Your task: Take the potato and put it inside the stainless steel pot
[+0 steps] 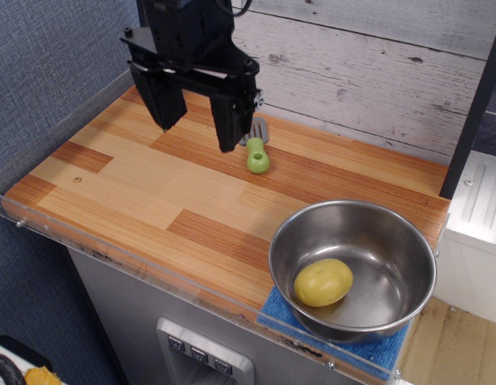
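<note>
- The gripper [197,136] hangs with its two black fingers [229,124] spread wide and nothing between them; the tips point down over the wooden tabletop [119,188], above it rather than touching, as far as this view shows.
- It sits toward the back left of the table, well apart from the pot, which suggests the arm is clear of the work rather than reaching for anything.
- Just beside the right-hand finger lies the toy spatula [255,148], its green handle toward the camera and its grey blade partly hidden behind the gripper. It has no part in the task.
- At the front right corner, the stainless steel pot [408,241] stands upright on a blue cloth [280,317], probably there to keep the metal from sliding.
- The potato [323,282] lies inside the pot, on the bottom toward the near-left wall, where the curved floor would let it settle.
- By my reading, the task looks complete.
</note>
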